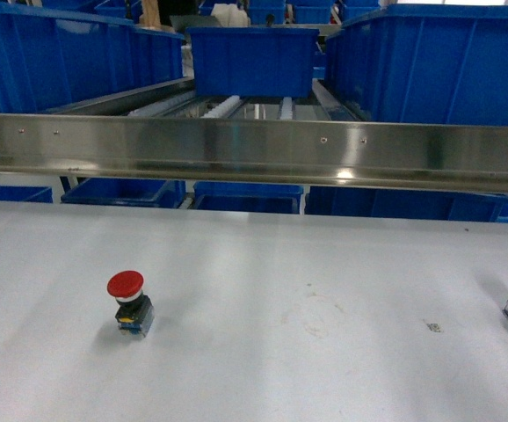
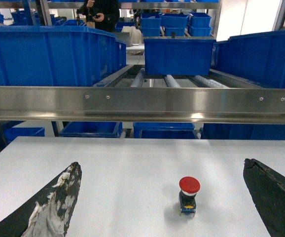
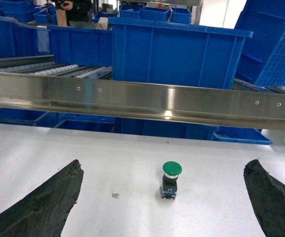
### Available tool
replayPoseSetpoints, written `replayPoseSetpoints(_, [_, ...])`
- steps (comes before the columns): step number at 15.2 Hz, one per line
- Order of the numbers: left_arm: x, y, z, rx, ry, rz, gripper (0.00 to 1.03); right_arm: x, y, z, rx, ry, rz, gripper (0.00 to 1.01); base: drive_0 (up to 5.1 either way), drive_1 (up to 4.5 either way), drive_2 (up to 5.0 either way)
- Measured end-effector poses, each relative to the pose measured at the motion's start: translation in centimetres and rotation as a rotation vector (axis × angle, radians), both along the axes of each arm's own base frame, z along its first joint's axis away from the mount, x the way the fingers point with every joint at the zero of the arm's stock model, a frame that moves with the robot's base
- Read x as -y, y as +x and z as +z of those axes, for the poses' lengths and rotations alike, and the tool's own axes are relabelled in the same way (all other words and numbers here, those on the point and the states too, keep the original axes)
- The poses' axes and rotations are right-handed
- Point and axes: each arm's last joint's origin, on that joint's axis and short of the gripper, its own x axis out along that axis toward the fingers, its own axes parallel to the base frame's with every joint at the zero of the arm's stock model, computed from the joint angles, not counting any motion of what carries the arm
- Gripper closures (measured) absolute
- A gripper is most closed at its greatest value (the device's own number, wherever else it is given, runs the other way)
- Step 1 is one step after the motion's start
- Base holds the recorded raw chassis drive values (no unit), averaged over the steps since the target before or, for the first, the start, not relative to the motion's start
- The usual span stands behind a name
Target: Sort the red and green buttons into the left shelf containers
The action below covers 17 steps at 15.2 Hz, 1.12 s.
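Red button point(image 1: 127, 297), green button point(image 3: 171, 178): upright on desk point(image 1: 307, 352), ungrasped, each framed between one arm's spread fingers point(image 2: 58, 197); bins point(image 1: 69, 61) await behind.

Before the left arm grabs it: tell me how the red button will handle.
The red button looks top-heavy, a wide cap over a narrower blocky body, so a push probably tips it. It looks rigid. The left gripper, wide open, might slip on the rounded cap.

Glossy plastic red button point(image 1: 126, 284), smooth blue plastic bins point(image 1: 252, 60), brushed reflective metal rail point(image 1: 254, 151), matt white table point(image 1: 280, 352)
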Motion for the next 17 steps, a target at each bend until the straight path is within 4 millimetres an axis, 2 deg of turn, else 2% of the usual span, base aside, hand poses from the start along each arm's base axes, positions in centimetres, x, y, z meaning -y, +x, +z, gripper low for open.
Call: replayPoseSetpoints(17, [0.00,0.00,0.00,0.000,0.000,0.000,0.05,0.00,0.00,0.00,0.000,0.000,0.000,0.03,0.0,0.00,0.0])
